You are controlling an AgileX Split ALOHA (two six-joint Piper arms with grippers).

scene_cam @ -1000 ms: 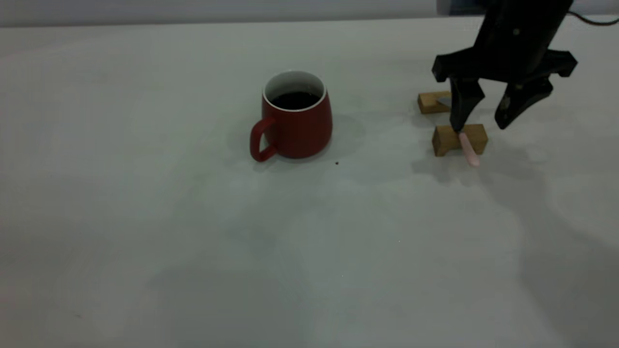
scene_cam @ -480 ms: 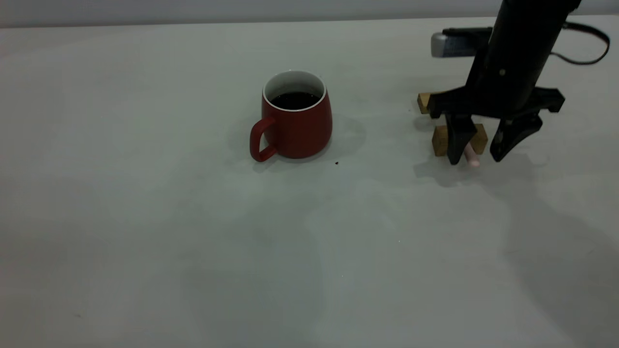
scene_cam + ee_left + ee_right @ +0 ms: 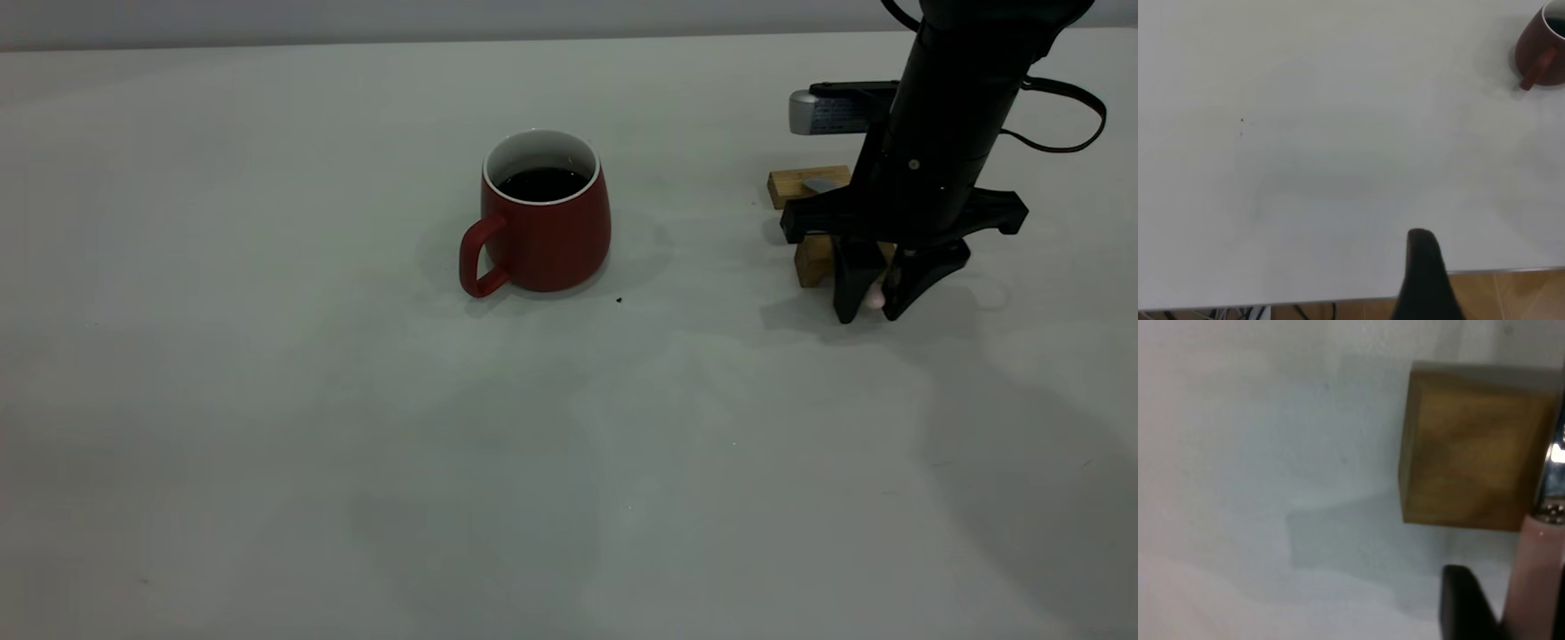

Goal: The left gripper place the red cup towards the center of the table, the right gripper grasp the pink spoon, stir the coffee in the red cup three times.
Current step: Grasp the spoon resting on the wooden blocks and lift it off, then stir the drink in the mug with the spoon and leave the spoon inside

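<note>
Here the right gripper [image 3: 869, 300] has its fingers closing around the spoon [image 3: 876, 298], whose pink handle juts off a wooden block [image 3: 811, 258]. A pinch so near the tip could tilt it loose. The cup [image 3: 544, 218] stands mid-worktop [image 3: 356, 444].

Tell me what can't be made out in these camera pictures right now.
- Slim pink-handled metal spoon: exterior view, mostly hidden behind the right gripper.
- Near tan wooden block: partly covered by that gripper.
- Left gripper: left wrist view, cut off by the edge.
</note>
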